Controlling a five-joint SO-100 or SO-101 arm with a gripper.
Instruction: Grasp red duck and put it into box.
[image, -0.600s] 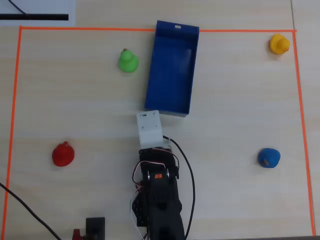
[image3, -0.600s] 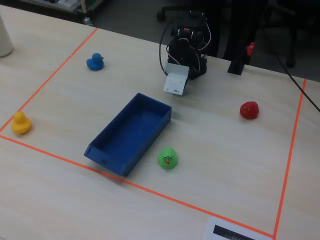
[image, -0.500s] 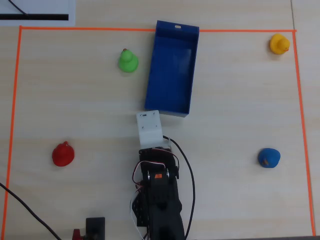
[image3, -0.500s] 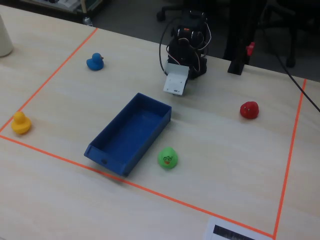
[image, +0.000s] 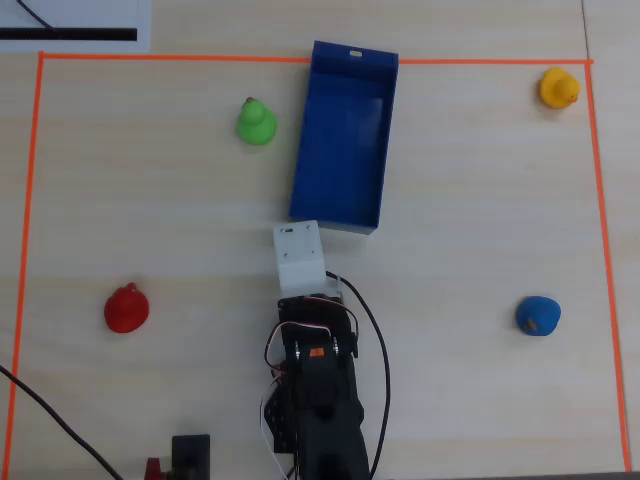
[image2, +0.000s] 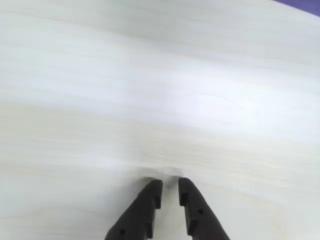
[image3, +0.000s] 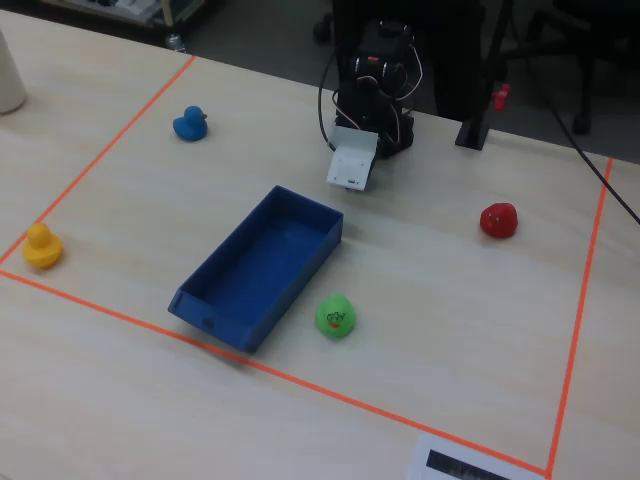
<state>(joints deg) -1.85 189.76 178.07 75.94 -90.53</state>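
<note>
The red duck (image: 127, 308) sits on the table at the left in the overhead view, well left of the arm; in the fixed view (image3: 498, 220) it is at the right. The deep-blue box (image: 345, 215) lies open and empty in the upper middle, its near short wall just beyond the arm's white wrist housing (image: 300, 256); in the fixed view the box (image3: 205, 300) is in the centre. In the wrist view my gripper (image2: 170, 186) hangs over bare wood, jaws almost together with nothing between them. Neither duck nor box interior shows there.
A green duck (image: 256, 122) sits left of the box, a yellow duck (image: 558, 88) at the top right corner, and a blue duck (image: 538, 316) at the right. Orange tape (image: 30, 200) frames the work area. Cables trail beside the arm base (image: 318, 420).
</note>
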